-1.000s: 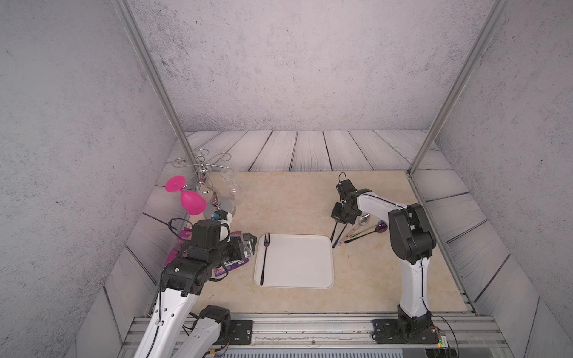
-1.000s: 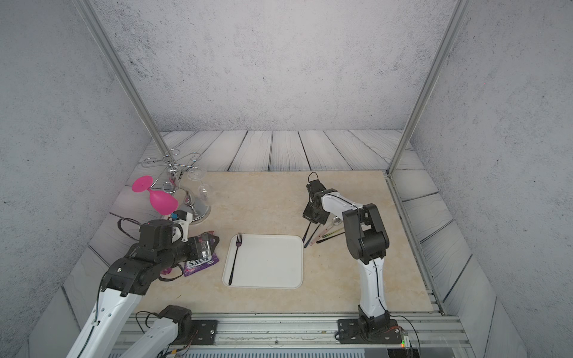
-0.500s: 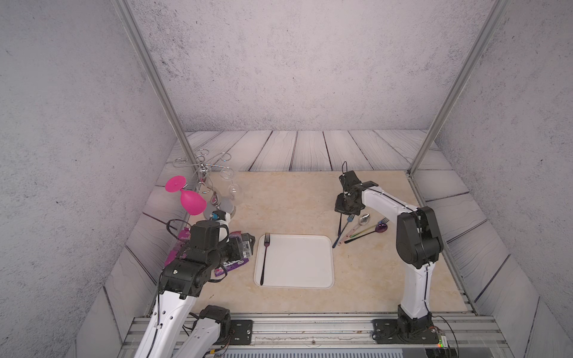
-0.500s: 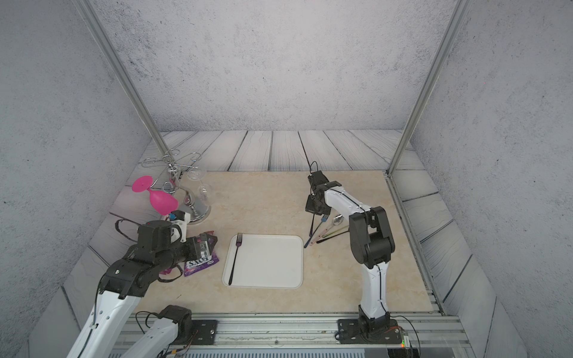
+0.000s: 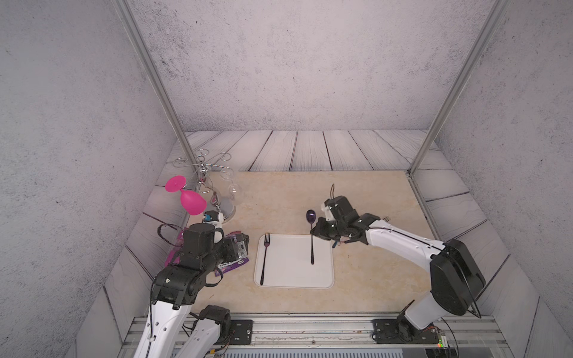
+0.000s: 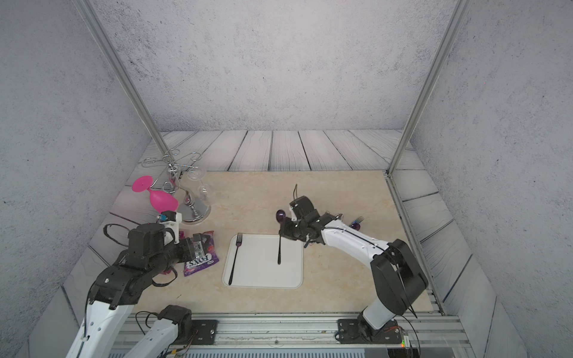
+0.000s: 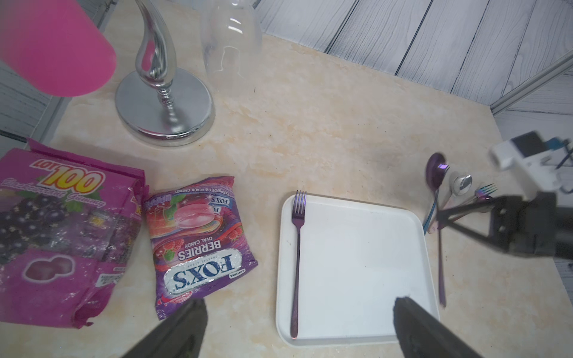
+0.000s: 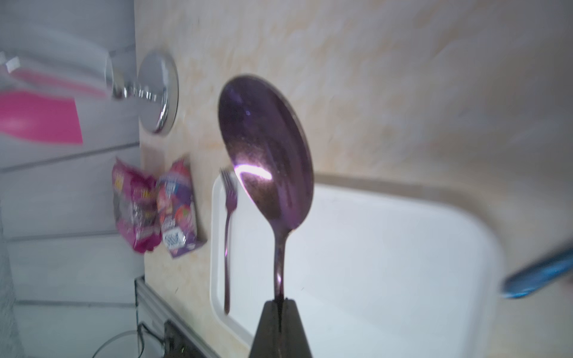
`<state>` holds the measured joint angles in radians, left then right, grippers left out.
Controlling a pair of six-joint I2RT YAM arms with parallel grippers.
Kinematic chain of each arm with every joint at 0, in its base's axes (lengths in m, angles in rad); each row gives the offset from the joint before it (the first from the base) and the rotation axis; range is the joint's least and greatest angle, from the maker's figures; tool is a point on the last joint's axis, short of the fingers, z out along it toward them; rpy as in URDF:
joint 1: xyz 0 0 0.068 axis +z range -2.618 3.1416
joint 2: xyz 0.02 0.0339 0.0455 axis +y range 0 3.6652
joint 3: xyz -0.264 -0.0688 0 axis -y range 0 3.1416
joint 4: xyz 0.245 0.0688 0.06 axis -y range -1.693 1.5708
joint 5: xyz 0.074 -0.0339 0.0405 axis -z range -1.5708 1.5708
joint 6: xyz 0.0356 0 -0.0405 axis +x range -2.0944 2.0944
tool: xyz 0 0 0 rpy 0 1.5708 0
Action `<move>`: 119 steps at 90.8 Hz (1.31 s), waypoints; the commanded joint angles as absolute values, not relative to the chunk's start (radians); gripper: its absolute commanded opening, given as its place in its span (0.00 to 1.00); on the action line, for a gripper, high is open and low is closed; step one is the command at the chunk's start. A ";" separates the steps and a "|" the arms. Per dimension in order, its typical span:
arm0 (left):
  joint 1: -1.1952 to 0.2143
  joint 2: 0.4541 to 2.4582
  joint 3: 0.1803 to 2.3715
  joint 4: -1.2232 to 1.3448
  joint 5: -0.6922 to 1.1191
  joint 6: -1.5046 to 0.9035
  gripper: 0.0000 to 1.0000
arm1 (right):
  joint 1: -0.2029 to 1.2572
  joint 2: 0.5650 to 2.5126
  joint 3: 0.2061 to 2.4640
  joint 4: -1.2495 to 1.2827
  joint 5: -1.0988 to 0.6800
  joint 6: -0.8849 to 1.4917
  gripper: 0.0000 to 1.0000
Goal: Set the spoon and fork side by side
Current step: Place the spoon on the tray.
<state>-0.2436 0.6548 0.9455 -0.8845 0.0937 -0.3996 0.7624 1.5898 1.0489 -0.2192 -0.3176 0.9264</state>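
Alignment matters: the right gripper (image 5: pixel 314 233), pinching the purple metal spoon (image 8: pixel 273 186) above the right side of the square white tray (image 7: pixel 356 263), should lower it parallel, close beside the purple metal fork (image 7: pixel 297 248) at the left edge.

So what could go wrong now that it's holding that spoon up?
The right gripper pinches the spoon only by its thin handle, so it could twist or slip. It hangs over the right of the tray while the fork lies along the left edge: released here, they'd end up apart. Moving closer might nudge the fork.
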 commanded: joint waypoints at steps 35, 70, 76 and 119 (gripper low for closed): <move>-0.247 0.601 0.973 -0.933 0.089 -0.393 1.00 | 0.979 1.854 1.105 0.095 -0.305 1.266 0.00; -0.247 0.609 0.951 -0.916 0.098 -0.396 0.99 | 0.982 1.973 1.124 0.228 -0.318 1.348 0.00; -0.247 0.609 0.948 -0.916 0.103 -0.396 0.99 | 0.982 1.982 1.127 0.232 -0.315 1.351 0.00; -0.247 0.605 0.936 -0.910 0.110 -0.402 1.00 | 0.974 2.035 1.184 0.146 -0.322 1.280 0.00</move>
<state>-0.2436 0.6090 0.9440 -0.9241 0.1013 -0.4004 0.9794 2.0136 1.1328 0.1989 -0.3233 1.3308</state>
